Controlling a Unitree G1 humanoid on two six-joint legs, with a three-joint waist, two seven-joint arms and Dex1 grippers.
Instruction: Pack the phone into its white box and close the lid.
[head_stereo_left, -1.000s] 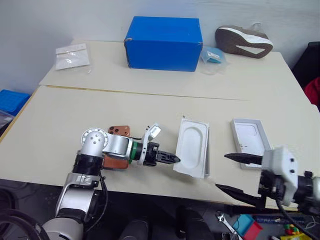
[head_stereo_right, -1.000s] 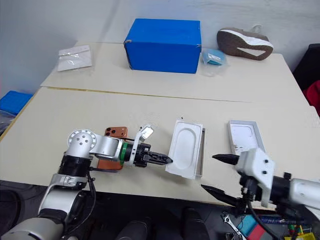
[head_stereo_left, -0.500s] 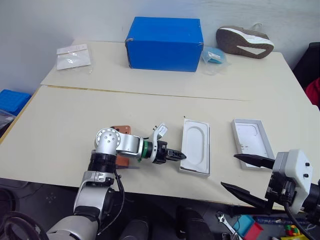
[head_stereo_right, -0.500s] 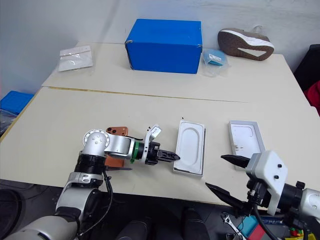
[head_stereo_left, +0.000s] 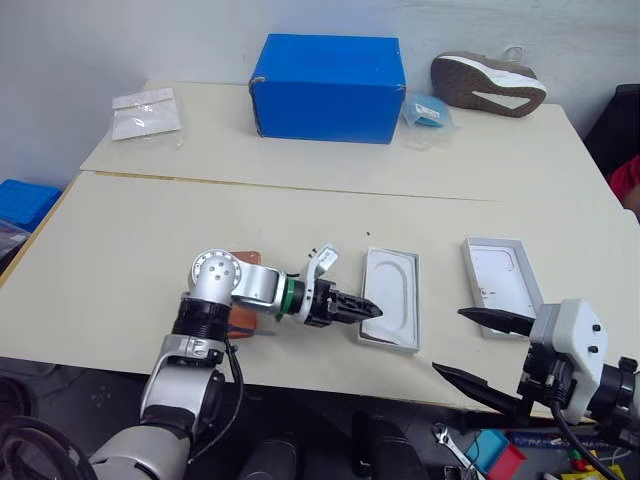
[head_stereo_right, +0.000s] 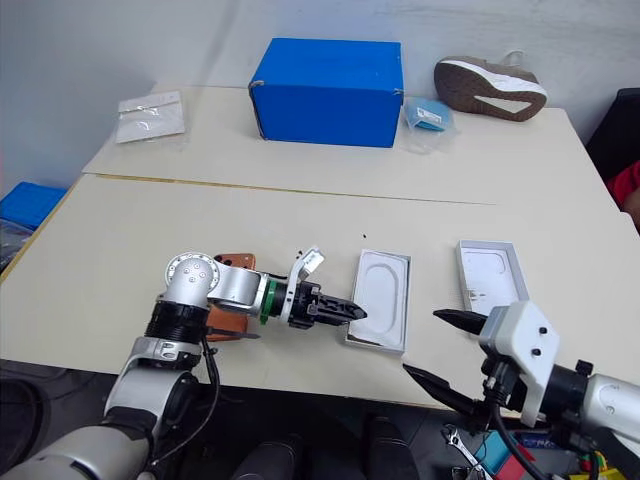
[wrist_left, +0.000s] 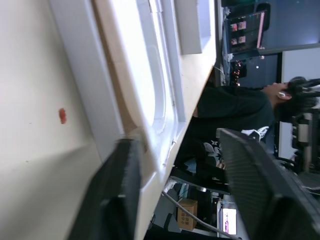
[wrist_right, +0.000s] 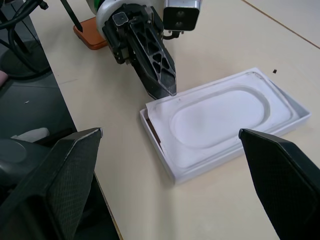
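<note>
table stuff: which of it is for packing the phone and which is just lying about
For the job: phone; white box holding the moulded insert; lid.

Lying about: blue carton; shoe; plastic bag; blue packet.

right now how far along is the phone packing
Early. Nothing is packed: the phone lies on the table behind the left arm. The left gripper sits at the corner of the white box, where the moulded insert lies. The lid waits apart, the right gripper open nearby. Left: load phone, close lid.
</note>
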